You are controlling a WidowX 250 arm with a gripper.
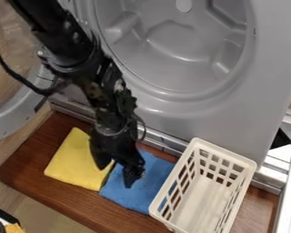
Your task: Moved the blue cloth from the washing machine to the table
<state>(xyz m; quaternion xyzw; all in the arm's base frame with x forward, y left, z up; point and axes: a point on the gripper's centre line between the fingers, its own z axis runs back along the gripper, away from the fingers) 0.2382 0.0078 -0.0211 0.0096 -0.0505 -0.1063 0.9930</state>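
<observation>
We see the blue cloth lying flat on the table, just right of the middle of its wooden top, with part of its upper surface hidden from us. It is plain and soft-looking, roughly square, with one corner pointing toward the near side. The table is a low, reddish-brown wooden surface with visible grain and a rounded corner at its left end; we find it along the near side, in front of the washing machine. That machine is grey, upright at the far side, its round door swung open to the left.
</observation>
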